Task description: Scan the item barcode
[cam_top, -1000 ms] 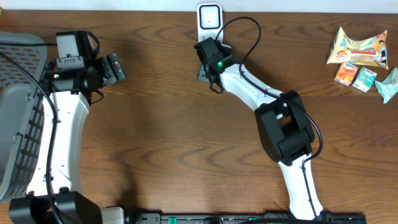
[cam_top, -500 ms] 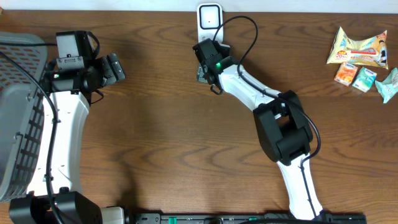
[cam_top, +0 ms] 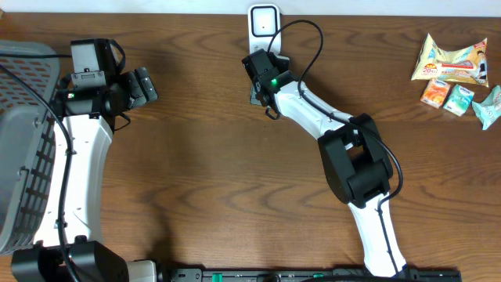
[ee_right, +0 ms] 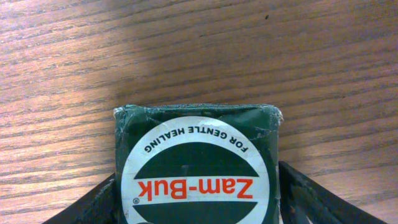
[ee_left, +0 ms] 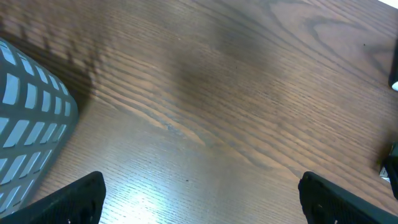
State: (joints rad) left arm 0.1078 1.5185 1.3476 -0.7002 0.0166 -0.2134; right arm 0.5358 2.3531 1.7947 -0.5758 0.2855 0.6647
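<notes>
A dark green Zam-Buk box (ee_right: 198, 143) with a white oval label lies on the wooden table. My right gripper (ee_right: 198, 205) is shut on it, one black finger against each side. From overhead, the right gripper (cam_top: 257, 77) hangs just in front of the white barcode scanner (cam_top: 264, 22), and only a green edge of the box (cam_top: 253, 96) shows below it. No barcode shows on the box face in view. My left gripper (cam_top: 145, 84) is open over bare table at the far left, and its fingers (ee_left: 74, 199) stand wide apart with nothing between them.
A grey mesh basket (cam_top: 23, 117) stands at the left edge beside the left arm, and its corner (ee_left: 31, 124) shows in the left wrist view. Snack packets and small cartons (cam_top: 454, 70) lie at the far right. A black cable loops from the right gripper over the right arm.
The right gripper with the box has shifted slightly left near the scanner. The left arm has not moved.
</notes>
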